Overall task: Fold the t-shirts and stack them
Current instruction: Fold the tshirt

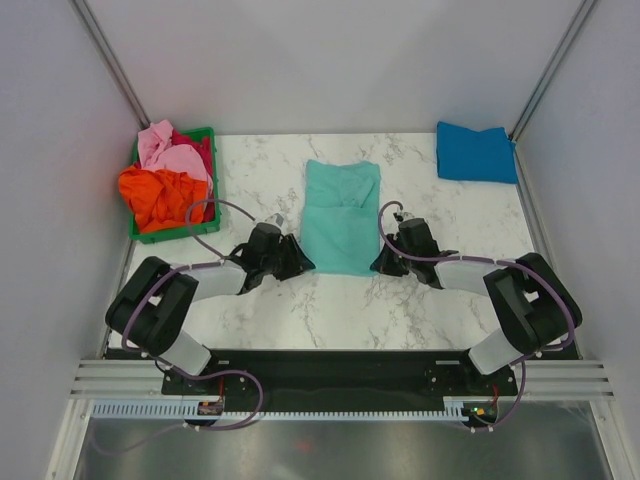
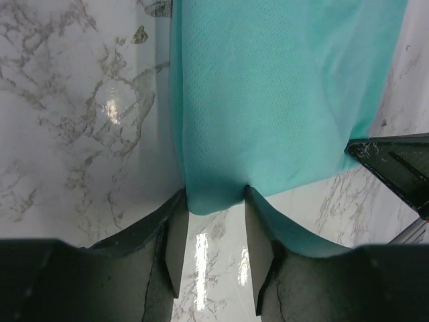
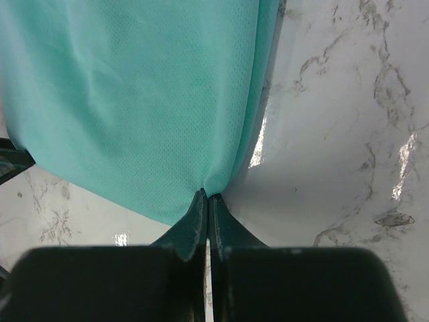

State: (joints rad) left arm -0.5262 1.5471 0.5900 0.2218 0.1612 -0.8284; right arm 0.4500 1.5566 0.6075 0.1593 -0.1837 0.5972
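Note:
The mint-teal t-shirt (image 1: 340,215) lies partly folded in the middle of the table. My left gripper (image 1: 300,262) is at its near left corner, jaws open, with the corner of the cloth (image 2: 281,100) lying between the fingertips (image 2: 213,201). My right gripper (image 1: 383,262) is at the near right corner, shut on the edge of the shirt (image 3: 134,100) at its tips (image 3: 208,196). A bright blue t-shirt (image 1: 475,152) lies folded at the far right. Orange (image 1: 160,195), pink (image 1: 170,150) and red (image 1: 200,145) shirts are heaped in the crate.
The green plastic crate (image 1: 170,236) stands at the far left of the marble table (image 1: 330,310). White walls close in both sides and the back. The right gripper's finger (image 2: 395,164) shows at the right edge of the left wrist view.

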